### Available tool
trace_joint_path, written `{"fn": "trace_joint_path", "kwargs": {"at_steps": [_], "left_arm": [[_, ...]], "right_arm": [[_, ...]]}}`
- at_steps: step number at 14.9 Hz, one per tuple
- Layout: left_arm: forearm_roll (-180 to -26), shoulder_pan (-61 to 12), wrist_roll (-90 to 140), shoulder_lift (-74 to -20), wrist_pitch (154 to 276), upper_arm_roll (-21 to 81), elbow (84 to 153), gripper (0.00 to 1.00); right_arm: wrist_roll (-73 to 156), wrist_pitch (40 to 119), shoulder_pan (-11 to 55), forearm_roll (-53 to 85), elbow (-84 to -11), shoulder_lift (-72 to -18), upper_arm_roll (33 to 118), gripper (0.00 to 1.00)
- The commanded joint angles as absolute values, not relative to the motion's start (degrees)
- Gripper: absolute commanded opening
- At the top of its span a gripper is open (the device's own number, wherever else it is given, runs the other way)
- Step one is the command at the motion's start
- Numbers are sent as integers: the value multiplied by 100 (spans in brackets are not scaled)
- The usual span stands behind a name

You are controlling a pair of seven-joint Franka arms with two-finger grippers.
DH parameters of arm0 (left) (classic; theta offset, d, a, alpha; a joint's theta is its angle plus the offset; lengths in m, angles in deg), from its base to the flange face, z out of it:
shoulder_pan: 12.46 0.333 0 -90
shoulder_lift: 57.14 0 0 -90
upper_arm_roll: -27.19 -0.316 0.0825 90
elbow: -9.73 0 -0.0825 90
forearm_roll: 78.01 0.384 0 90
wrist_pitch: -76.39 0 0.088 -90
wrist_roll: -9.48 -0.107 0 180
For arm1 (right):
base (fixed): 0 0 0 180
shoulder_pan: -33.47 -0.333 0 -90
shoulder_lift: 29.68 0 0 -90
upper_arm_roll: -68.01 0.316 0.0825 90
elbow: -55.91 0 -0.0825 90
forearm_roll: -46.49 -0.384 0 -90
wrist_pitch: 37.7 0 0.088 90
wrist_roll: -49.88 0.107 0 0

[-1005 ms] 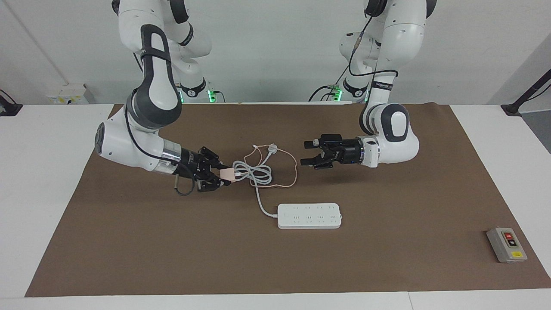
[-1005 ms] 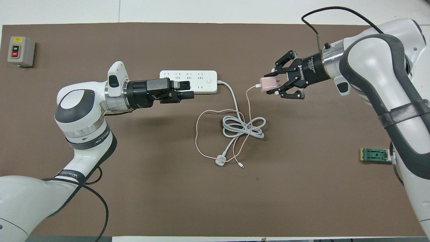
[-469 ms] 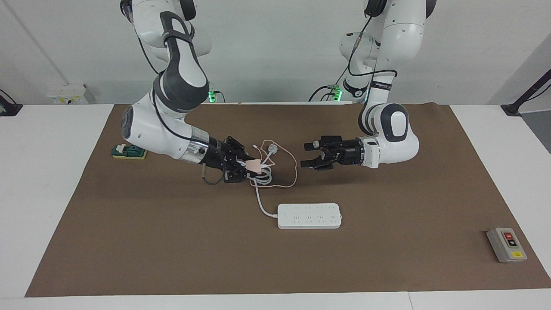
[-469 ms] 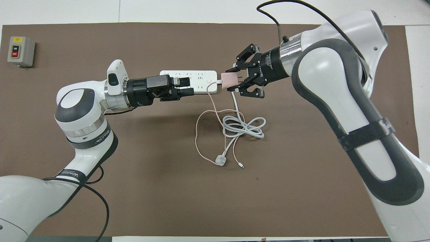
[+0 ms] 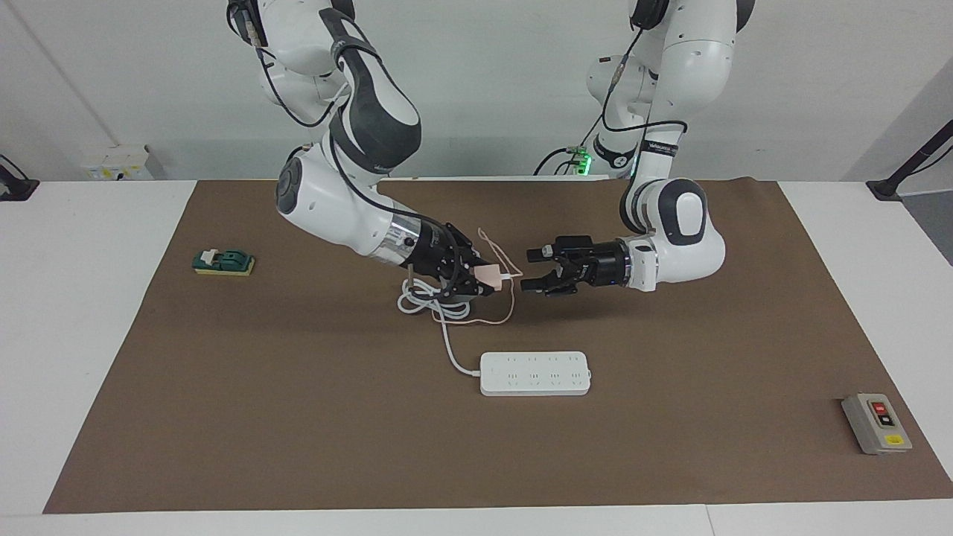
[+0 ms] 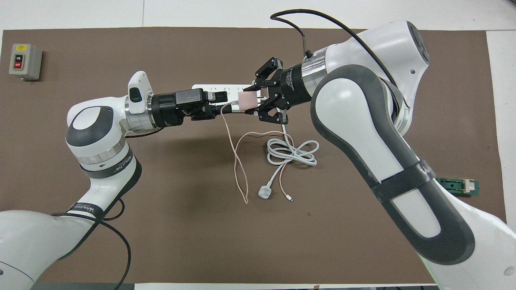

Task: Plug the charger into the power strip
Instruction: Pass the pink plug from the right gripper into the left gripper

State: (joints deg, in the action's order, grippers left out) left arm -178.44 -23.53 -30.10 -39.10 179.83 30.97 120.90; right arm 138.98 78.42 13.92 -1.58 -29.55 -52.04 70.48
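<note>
Above the brown mat (image 5: 223, 417), near the middle of the table, the right gripper (image 5: 485, 281) is clamped on the charger (image 5: 491, 275), a small pale pink cube held up in the air between its fingertips. From the charger a thin pink cable (image 6: 236, 161) hangs down and trails onto the mat, looping toward the robots past the coiled white cord (image 6: 292, 152). Directly facing the right gripper, the left gripper (image 5: 530, 269) hovers with its two fingers spread wide and nothing between them; its tips point at the charger and stand just beside it, apart from it. In the overhead view the right gripper (image 6: 258, 100) and the charger (image 6: 247, 100) cover part of the power strip (image 6: 209, 87), with the left gripper (image 6: 225, 101) coming in from the strip's other end. The facing view shows both grippers raised, over the mat beside the coil, with the power strip (image 5: 535, 373) lying flat on the mat farther from the robots than the coil and well clear of both grippers. The thick cord runs from the strip's end up to the coil beneath the right gripper, and its white three-pin plug (image 6: 264, 192) lies on the mat nearer to the robots than the coil. Off toward the left arm's end of the table, at the mat's edge farthest from the robots, sits a grey button box (image 5: 876, 423). Toward the right arm's end lies a small green and yellow block (image 5: 223, 262).
</note>
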Motion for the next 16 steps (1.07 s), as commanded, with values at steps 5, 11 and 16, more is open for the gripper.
{"fn": "trace_joint_path", "kwargs": {"at_steps": [5,11,16], "left_arm": [[-18084,-2547,-2963,-3833,18177,3053,11968,100],[-18146,-2609,-2954,-3833,18239,3044,11950,100],[-18120,-2565,-2954,-3824,18178,3035,11977,100]], "right_arm": [[14023,8191,1089,-220,-2899,-5306,7039,0],[14023,8244,1044,-193,-2908,-5306,7039,0],[14032,8244,1053,-193,-2908,-5306,7039,0]]}}
